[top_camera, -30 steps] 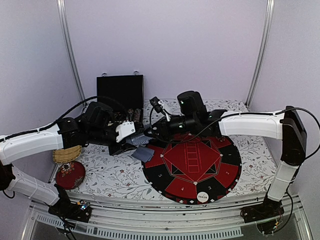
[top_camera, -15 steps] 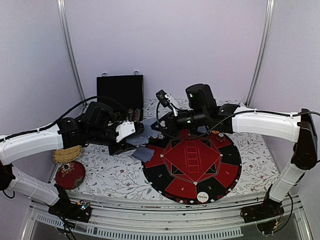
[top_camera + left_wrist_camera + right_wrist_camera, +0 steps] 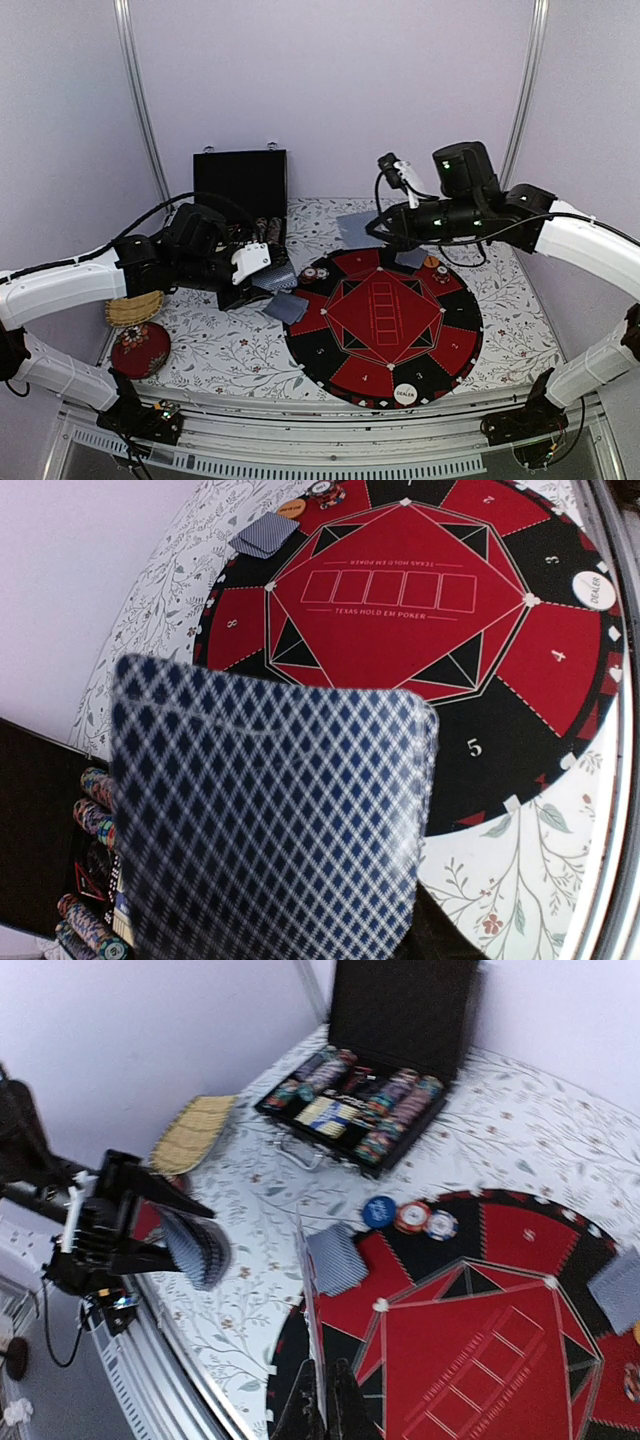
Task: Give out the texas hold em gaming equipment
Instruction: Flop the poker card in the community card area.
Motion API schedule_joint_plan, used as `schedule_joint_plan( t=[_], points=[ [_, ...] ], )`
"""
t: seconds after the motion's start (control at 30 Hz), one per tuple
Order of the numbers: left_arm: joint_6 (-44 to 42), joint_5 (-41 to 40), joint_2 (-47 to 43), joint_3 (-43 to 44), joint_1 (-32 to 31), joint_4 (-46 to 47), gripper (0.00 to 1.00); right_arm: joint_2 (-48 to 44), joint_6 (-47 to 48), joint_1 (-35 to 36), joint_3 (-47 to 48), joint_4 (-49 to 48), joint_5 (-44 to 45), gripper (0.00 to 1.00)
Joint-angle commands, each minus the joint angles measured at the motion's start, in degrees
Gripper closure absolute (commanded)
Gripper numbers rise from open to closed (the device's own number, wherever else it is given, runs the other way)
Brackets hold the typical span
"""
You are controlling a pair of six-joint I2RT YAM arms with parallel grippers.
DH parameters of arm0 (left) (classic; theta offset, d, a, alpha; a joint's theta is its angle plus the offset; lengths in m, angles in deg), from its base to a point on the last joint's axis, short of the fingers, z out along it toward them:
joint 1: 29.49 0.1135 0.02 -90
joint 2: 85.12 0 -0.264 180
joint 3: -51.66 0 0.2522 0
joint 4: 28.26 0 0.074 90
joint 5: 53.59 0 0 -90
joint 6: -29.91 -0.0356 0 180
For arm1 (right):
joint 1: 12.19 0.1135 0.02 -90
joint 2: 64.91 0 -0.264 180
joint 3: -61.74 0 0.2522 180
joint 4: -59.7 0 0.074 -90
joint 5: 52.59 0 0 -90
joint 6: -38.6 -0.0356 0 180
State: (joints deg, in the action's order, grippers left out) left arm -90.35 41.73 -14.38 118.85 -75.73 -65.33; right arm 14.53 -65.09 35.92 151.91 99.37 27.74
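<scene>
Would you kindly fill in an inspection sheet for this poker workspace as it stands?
Surface: floral cloth under a round red-and-black mat.
Job's things: card pile at the mat's left edge; second pile at its far edge; chips and DEALER button on the mat.
Clutter: open chip case, woven coaster, red cushion.
Grippers: left tool holds the deck; right tool shut on one card.
Cables: black cable arcs over the left arm.
Surroundings: pale walls, metal frame posts.

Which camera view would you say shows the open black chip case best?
Right wrist: the whole open black chip case, chip rows visible. Top external shows mostly its lid; left wrist only a corner.
</scene>
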Motion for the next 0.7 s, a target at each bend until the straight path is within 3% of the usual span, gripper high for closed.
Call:
schedule_joint_plan(
  t=[0.0, 0.3, 0.5, 0.67],
  points=[
    [-0.17, 0.21, -0.74, -0.02, -0.77, 1.34, 0.53, -2.08, -8.55, -2.04, -2.1, 19.2, 13.18, 0.98],
    [-0.15, 1.06, -0.75, 0.01, -0.77, 1.34, 0.53, 4.98, -22.38, -2.05, -4.11, 43.6, 29.77, 0.98],
    [-0.13, 0.98, -0.86, 0.04, -0.86, 1.33, 0.53, 14.25, -27.4, -0.92, -3.59, 50.57, 36.94, 0.98],
    [-0.24, 0.79, -0.95, -0.16, -0.89, 1.34, 0.53, 27.13, -28.07, 3.98, -0.39, 51.04, 36.43, 0.98]
  ],
)
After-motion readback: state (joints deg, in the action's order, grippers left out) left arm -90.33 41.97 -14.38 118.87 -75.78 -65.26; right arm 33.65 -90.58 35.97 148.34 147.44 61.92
